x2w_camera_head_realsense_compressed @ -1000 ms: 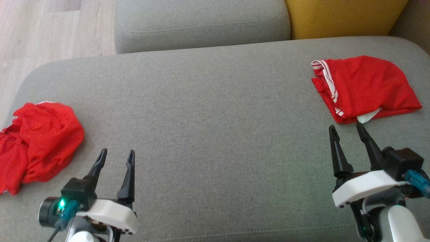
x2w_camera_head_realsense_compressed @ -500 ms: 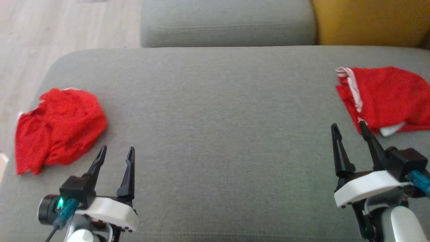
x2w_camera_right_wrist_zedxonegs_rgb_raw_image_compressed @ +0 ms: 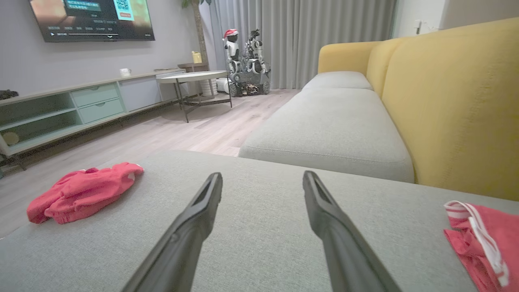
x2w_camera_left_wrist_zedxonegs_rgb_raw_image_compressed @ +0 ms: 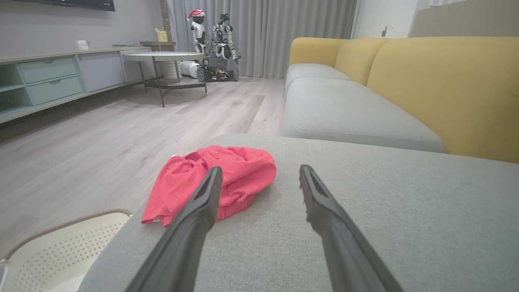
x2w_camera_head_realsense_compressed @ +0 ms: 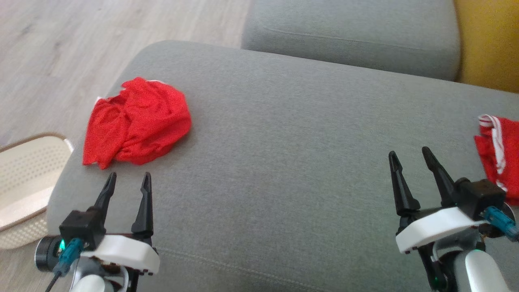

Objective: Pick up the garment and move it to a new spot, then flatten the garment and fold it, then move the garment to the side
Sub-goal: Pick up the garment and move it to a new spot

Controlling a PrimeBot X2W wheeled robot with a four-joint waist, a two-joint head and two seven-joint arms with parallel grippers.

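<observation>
A crumpled red garment point(x2w_camera_head_realsense_compressed: 136, 121) lies near the left end of the grey sofa cushion point(x2w_camera_head_realsense_compressed: 284, 162); it also shows as the red garment point(x2w_camera_left_wrist_zedxonegs_rgb_raw_image_compressed: 219, 178) and the red garment point(x2w_camera_right_wrist_zedxonegs_rgb_raw_image_compressed: 81, 190) in the wrist views. My left gripper point(x2w_camera_head_realsense_compressed: 127, 179) hovers open just short of it, fingers pointing toward it, nothing between them. My right gripper point(x2w_camera_head_realsense_compressed: 410, 155) is open and empty at the right, beside a second red garment with white stripes point(x2w_camera_head_realsense_compressed: 496, 156), which is folded flat and shows again as the striped garment point(x2w_camera_right_wrist_zedxonegs_rgb_raw_image_compressed: 482, 239).
A cream perforated basket point(x2w_camera_head_realsense_compressed: 22, 182) stands on the wooden floor point(x2w_camera_head_realsense_compressed: 61, 48) left of the cushion. Another grey seat cushion point(x2w_camera_head_realsense_compressed: 348, 36) and the yellow sofa back point(x2w_camera_head_realsense_compressed: 490, 44) lie beyond. A round table point(x2w_camera_left_wrist_zedxonegs_rgb_raw_image_compressed: 162, 59) and another robot point(x2w_camera_left_wrist_zedxonegs_rgb_raw_image_compressed: 213, 44) stand far off.
The head camera has turned to the left, so the whole picture shifted right; the crumpled garment now sits closer to the middle and the basket has come into view. Both grippers stay open.
</observation>
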